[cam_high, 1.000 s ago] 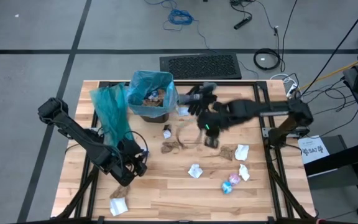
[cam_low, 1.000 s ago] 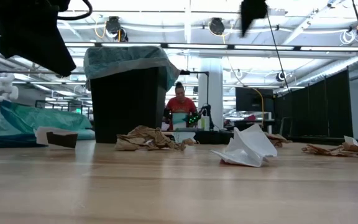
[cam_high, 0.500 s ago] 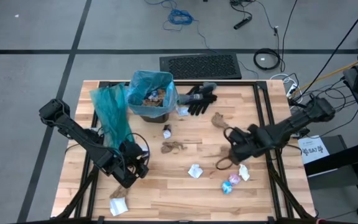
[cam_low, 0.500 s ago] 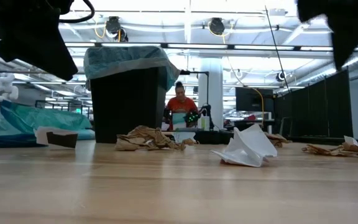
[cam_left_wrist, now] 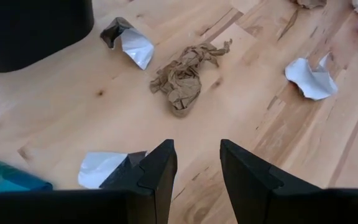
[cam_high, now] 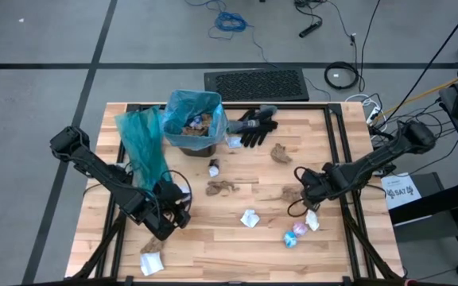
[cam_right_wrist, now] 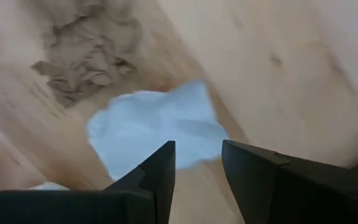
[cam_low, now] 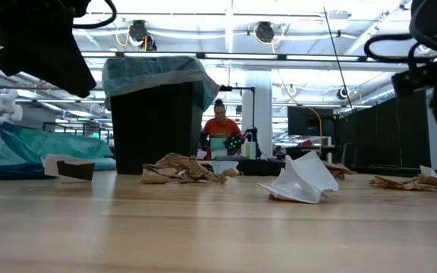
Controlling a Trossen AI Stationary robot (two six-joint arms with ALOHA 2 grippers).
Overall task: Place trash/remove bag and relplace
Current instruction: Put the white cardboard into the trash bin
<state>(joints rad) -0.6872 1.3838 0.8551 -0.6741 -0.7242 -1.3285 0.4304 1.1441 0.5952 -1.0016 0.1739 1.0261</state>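
Observation:
The black bin, lined with a teal bag, stands at the table's far middle with scraps inside. Trash lies scattered on the table: brown scraps, white ones and a blue-pink wrapper. My right gripper is open over a white crumpled paper beside a brown scrap; its fingers are still above the paper. My left gripper hovers open near the table's left-near part, and the brown scrap lies ahead of it.
A spare teal bag lies left of the bin. Black gloves lie right of it. A white scrap sits by the near-left edge, and a dark-and-white one in front of the bin. A person sits in the room beyond.
My right arm has swung from beside the gloves at the far middle toward the table's right and near side. It has then come down over the white paper by the brown scrap.

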